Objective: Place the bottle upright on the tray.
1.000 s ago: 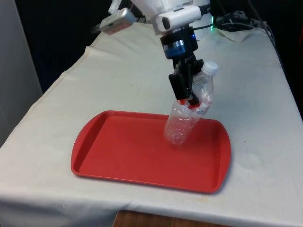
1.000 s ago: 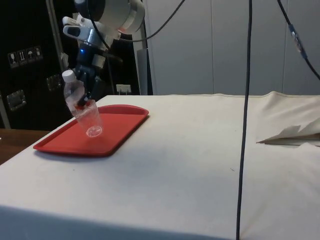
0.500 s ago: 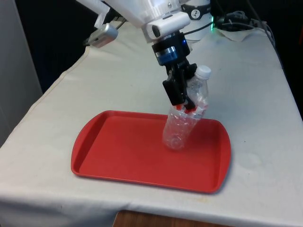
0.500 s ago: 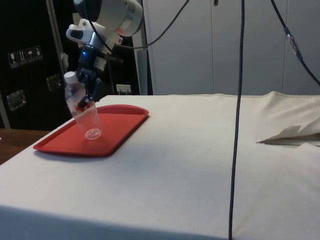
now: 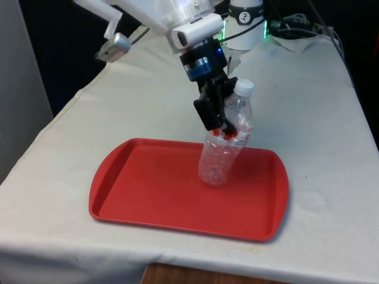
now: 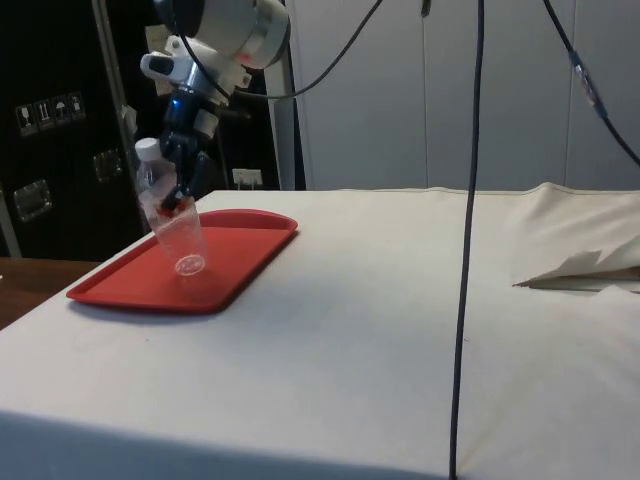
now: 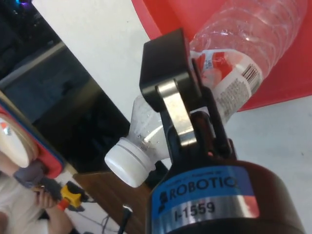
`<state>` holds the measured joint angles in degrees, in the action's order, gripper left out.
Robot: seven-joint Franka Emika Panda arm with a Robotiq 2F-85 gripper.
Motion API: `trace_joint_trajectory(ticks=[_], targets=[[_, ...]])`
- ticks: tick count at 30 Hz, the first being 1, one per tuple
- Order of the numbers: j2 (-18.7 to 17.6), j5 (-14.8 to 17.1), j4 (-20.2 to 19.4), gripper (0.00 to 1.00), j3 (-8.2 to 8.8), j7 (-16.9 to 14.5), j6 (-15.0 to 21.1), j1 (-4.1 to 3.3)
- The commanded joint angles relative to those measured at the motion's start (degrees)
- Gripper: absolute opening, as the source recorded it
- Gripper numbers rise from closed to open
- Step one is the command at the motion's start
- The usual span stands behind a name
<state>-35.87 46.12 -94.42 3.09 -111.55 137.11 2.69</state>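
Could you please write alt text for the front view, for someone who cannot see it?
A black two-finger hand grips a clear plastic bottle with a white cap around its red label, holding it tilted, its base at the red plastic tray on a white-clothed table.

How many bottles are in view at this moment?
1. The clear plastic bottle with a white cap is clamped in the gripper, tilted, its base at or just above the red tray near the front view's right side. Nothing suggests a hidden second one.
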Motion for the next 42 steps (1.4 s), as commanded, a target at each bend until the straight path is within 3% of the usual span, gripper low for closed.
trace_joint_trajectory(ticks=[1, 2, 3, 8, 9, 10, 11, 17, 18, 19, 27, 32, 34, 35, 36, 42], targets=[[-0.5, 0.6, 0.7, 0.00, -0.34, -0.6, -0.6, 0.63], [-0.2, 0.5, 0.3, 0.00, 0.29, -0.3, -0.5, 0.00], [-0.6, 1.1, 1.0, 0.00, 0.00, -0.9, -1.0, 0.63], [-1.3, 4.4, 2.5, 0.00, 1.60, -3.1, -4.4, 0.74], [-1.5, 5.3, 2.9, 0.00, 2.06, -3.8, -5.3, 0.69], [-1.2, 4.8, 2.3, 0.00, 2.52, -3.2, -5.0, 0.17], [-1.7, 5.8, 3.1, 0.00, 2.29, -4.1, -5.8, 0.69], [-3.0, 8.0, 4.5, 0.00, 3.50, -5.4, -8.5, 0.63], [-2.5, 7.8, 4.0, 0.00, 3.84, -5.1, -8.2, 0.23], [-3.7, 8.5, 5.2, 0.00, 3.90, -5.6, -9.5, 0.63], [-4.7, 9.4, 6.8, 0.00, 5.56, -5.5, -12.2, 0.29], [-4.6, 10.5, 6.9, 0.00, 5.67, -6.4, -12.9, 0.69], [-4.8, 11.7, 7.0, 0.00, 6.02, -7.2, -13.9, 0.86], [-4.7, 11.6, 6.8, 0.00, 6.59, -6.9, -13.8, 0.29], [-4.8, 12.3, 7.1, 0.00, 6.25, -7.5, -14.3, 0.86], [-5.2, 15.4, 7.2, 0.00, 7.91, -9.3, -16.7, 0.46]])
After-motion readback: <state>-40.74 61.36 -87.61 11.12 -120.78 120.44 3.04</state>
